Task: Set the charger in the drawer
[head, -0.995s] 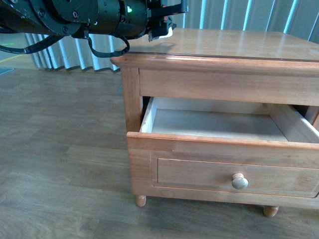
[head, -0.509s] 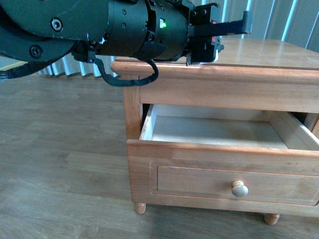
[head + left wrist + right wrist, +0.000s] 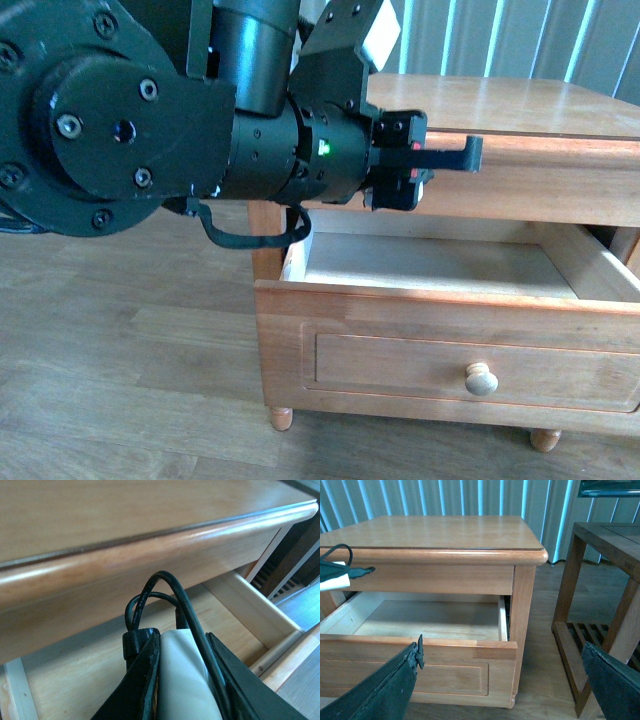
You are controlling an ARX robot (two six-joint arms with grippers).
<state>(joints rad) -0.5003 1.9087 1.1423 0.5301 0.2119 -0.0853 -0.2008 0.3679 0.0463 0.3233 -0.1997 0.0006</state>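
Our left gripper (image 3: 180, 647) is clamped on the small white boxy charger (image 3: 182, 690). The charger's thin black cable (image 3: 162, 592) arches up between the fingers and runs back down along one of them. The charger hangs above the pale floor in the left part of the open honey-coloured wooden drawer (image 3: 430, 315), close to the rounded front lip of the wooden cabinet top (image 3: 150, 555). We judge the cable the main risk: if the loop catches that lip or stays draped on a finger, the charger could dangle instead of dropping. Released this far left, it could also land on the drawer's side wall and tip out onto the floor. Our right gripper (image 3: 501, 651) is spread wide and empty, on the near right.
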